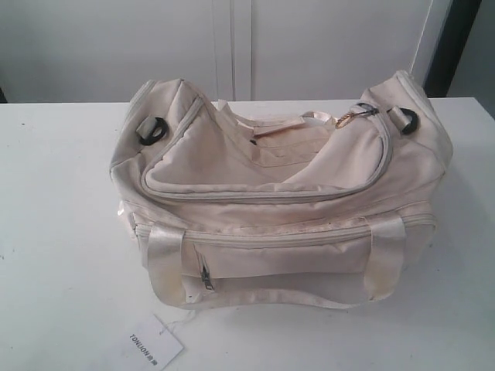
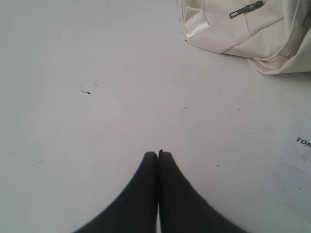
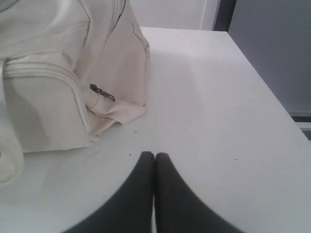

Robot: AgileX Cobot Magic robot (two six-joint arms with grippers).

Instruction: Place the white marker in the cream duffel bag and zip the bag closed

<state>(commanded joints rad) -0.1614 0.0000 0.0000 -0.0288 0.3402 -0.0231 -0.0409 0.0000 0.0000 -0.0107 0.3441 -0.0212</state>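
Note:
The cream duffel bag point(image 1: 271, 201) sits in the middle of the white table point(image 1: 54, 232), its curved top flap zipped along the front; the zip pull point(image 1: 352, 117) lies at the back right. The white marker is out of view. No arm shows in the exterior view. My left gripper point(image 2: 158, 154) is shut with nothing between its fingers, over bare table, with a corner of the bag point(image 2: 233, 29) beyond it. My right gripper point(image 3: 155, 155) is also shut and empty, close to the bag's end point(image 3: 63, 82) and a small dark zip pull point(image 3: 102, 92).
A white paper tag printed "TONLION" point(image 1: 155, 344) lies on the table in front of the bag, and its corner point(image 2: 296, 165) shows in the left wrist view. The table's right edge point(image 3: 265, 82) runs to the right of the right gripper.

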